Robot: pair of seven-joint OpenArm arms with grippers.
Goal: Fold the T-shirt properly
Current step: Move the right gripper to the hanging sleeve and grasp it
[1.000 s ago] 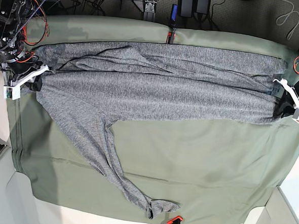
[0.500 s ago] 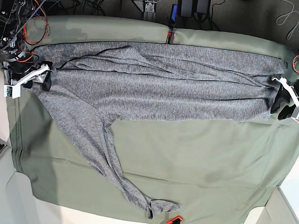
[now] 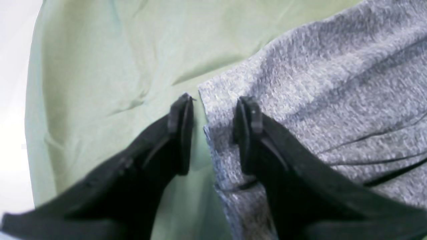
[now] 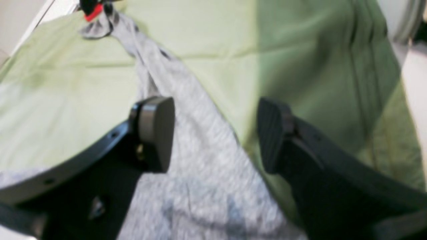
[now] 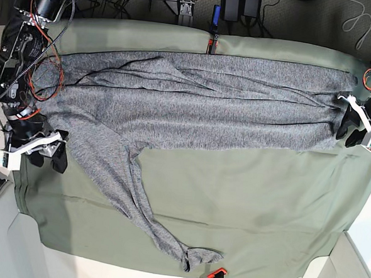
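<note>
Can see the grey T-shirt (image 5: 205, 121) on the green cloth (image 5: 257, 200), laid out in a wide, uneven band from one side nearly to the other across the far part. Shows long creases and overlapping layers along the far half of that band, and a smoother stretch in front. Trails off from the base view's left part in a long, narrow, twisted strip, running slantwise toward the near edge and ending in a small crumple near a red-and-black piece (image 5: 213, 277). Holding nothing with the right gripper (image 4: 213, 133), parted wide, hanging over the green cloth and the start of the trailing strip, at the left of the base view. Likewise released with the left gripper (image 3: 216, 133), parted less widely at the opposite end of the band, with one finger over the T-shirt's corner and the other over bare green cloth. Cannot tell whether touching the fabric there.
</note>
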